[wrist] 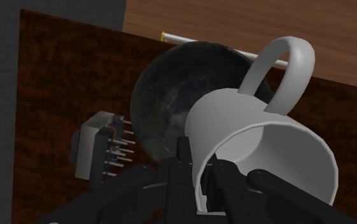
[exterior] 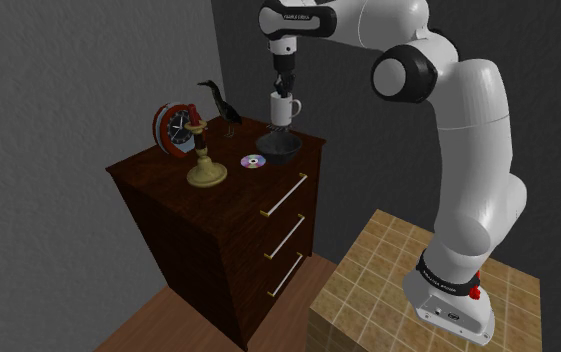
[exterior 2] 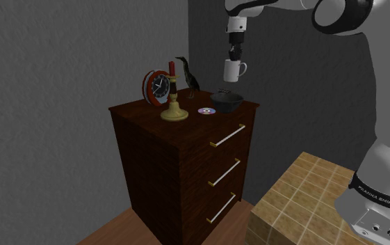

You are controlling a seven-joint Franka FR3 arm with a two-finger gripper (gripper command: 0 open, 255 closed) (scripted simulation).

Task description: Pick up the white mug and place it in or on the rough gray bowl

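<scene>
Fingers [wrist: 182, 167] clamped on the rim wall of the white mug [exterior: 285, 108], one inside the cup, one outside. Mug hangs in the air, upright, handle toward the shoulder view's right. It is clear of the dresser [exterior: 168, 185], directly over the dark gray bowl [exterior: 278, 147], not touching it. Bowl sits near the dresser's back corner by the wall. A disc [exterior: 253, 161] lies just beside the bowl. Brass candlestick [exterior: 206, 165], round clock [exterior: 178, 128] and black bird figure [exterior: 223, 103] stand further along the top. In the wrist view, the bowl shows beneath the mug.
</scene>
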